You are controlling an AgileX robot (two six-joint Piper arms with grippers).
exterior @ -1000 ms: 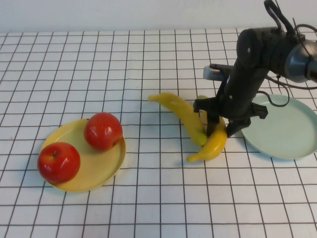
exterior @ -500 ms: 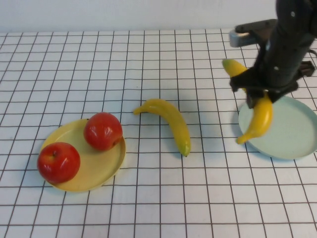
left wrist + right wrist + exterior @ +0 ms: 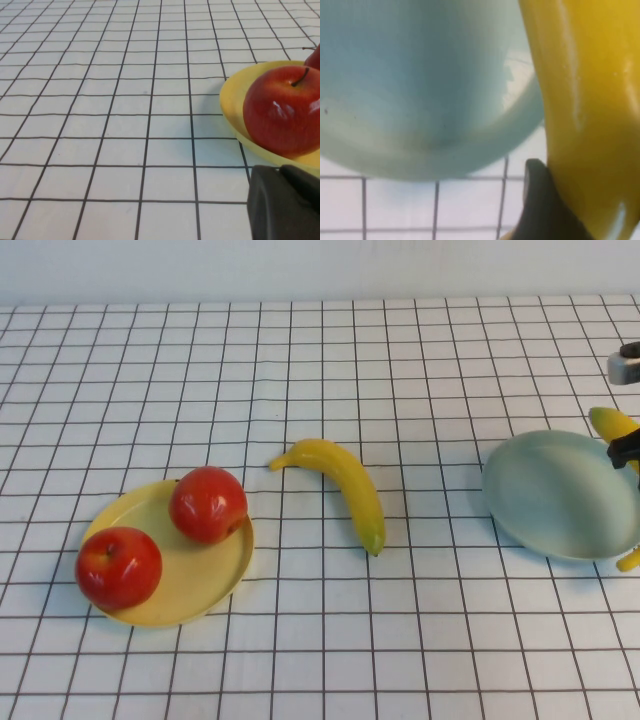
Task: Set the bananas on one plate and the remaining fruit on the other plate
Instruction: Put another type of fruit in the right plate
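One banana [image 3: 345, 485] lies on the table between the plates. My right gripper [image 3: 628, 448] is at the far right edge, mostly out of frame, shut on the other banana [image 3: 610, 424]. It holds this banana over the right rim of the pale blue-green plate [image 3: 550, 490]. In the right wrist view one dark finger [image 3: 536, 200] presses the held banana [image 3: 585, 100] above the plate [image 3: 420, 100]. Two red apples [image 3: 207, 504] [image 3: 118, 568] sit on the yellow plate [image 3: 215, 580]. My left gripper [image 3: 282, 205] is low beside the yellow plate [image 3: 231, 100], near an apple [image 3: 282, 115].
The table is covered by a white cloth with a black grid [image 3: 320, 370]. The yellow plate is at the front left and the blue-green plate at the right. The left arm is not in the high view.
My right gripper lifted one banana from the table's middle and carried it right, across the blue-green plate to the frame's edge. The other banana shifted slightly left.
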